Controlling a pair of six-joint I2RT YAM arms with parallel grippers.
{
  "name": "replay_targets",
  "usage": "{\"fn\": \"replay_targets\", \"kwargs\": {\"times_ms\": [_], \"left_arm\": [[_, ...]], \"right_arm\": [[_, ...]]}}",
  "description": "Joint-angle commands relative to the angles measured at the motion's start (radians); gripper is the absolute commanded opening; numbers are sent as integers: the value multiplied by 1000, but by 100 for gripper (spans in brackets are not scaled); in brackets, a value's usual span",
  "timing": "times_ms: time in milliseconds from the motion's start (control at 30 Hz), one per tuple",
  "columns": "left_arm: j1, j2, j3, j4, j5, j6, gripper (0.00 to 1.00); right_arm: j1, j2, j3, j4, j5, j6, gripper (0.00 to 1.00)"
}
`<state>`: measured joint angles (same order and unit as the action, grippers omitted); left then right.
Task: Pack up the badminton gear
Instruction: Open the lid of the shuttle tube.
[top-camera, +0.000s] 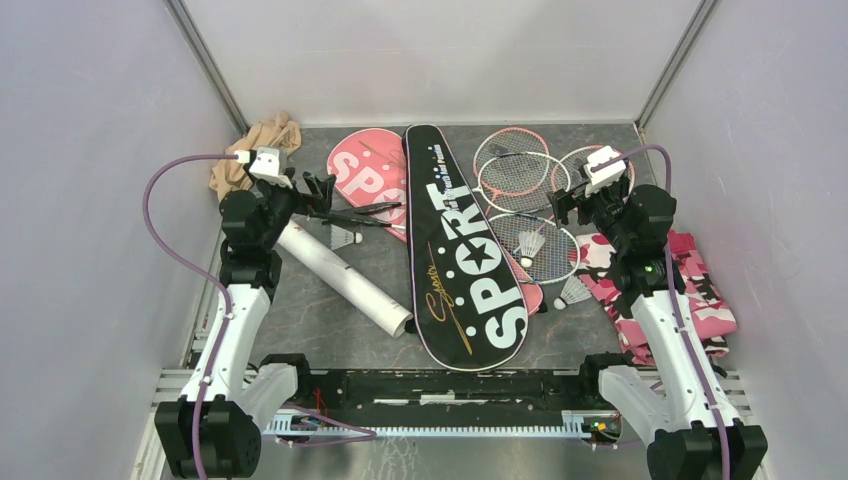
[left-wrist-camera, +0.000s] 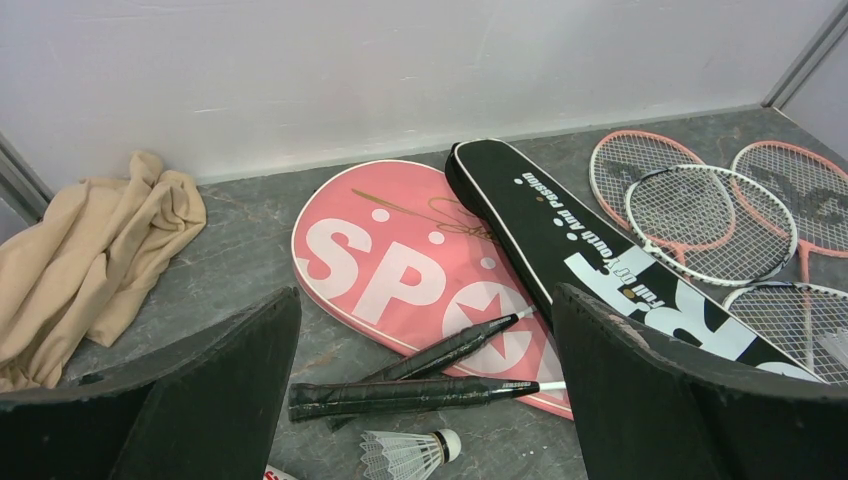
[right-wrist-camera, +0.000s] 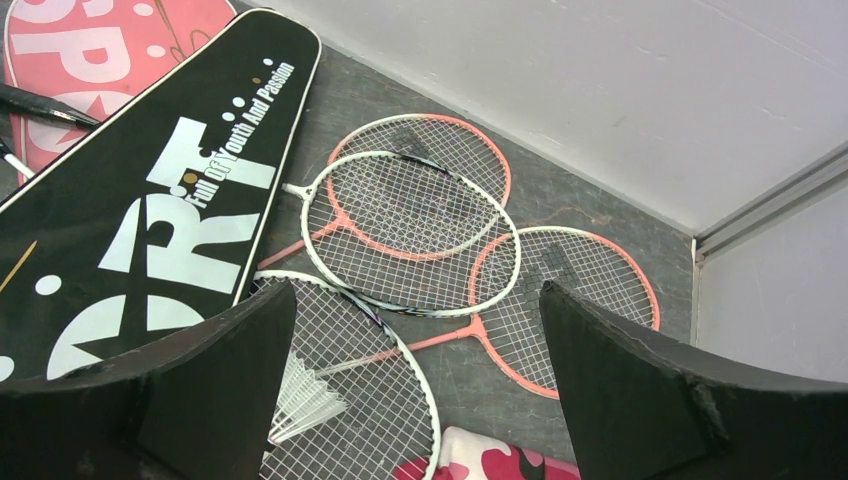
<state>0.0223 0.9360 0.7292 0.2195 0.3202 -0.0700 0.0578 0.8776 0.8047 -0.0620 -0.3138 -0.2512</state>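
Pink- and white-framed thin rackets overlap at the far right. They look light, springy and easily bent, so I'd pinch a shaft just below the head (never the strings). The limp black racket-shaped bag lettered SPORT lies mid-table, partly over the pink racket-shaped bag, and my left gripper and right gripper hover spread and empty.

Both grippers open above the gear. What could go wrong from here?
1. The rackets lie with heads overlapping; lifting one will likely drag the others.
2. A shuttlecock sits on one racket's strings and may roll off.
3. The black bag lies over the pink bag; pulling either could shift both.
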Motion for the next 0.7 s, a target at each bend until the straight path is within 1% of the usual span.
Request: {"fn": "replay_targets", "kwargs": {"times_ms": [0,333,433,533,667], "left_arm": [[3,-7,-4,52,17,-21,100],[4,-11,-7,52,20,-14,100],[4,-9,-4,51,13,-10,100],[4,-11,4,34,9,8,100],[4,-5,30,-10,14,56,100]], "right_arm": [[-3,-16,7,20,-12,-8,98],[-7,-17,13,18,-10,0,98],[-9,-19,32,6,11,-2,98],[-7,-18,58,-20,0,-17,98],[-8,4,126,-97,-43,-76,98]]}}
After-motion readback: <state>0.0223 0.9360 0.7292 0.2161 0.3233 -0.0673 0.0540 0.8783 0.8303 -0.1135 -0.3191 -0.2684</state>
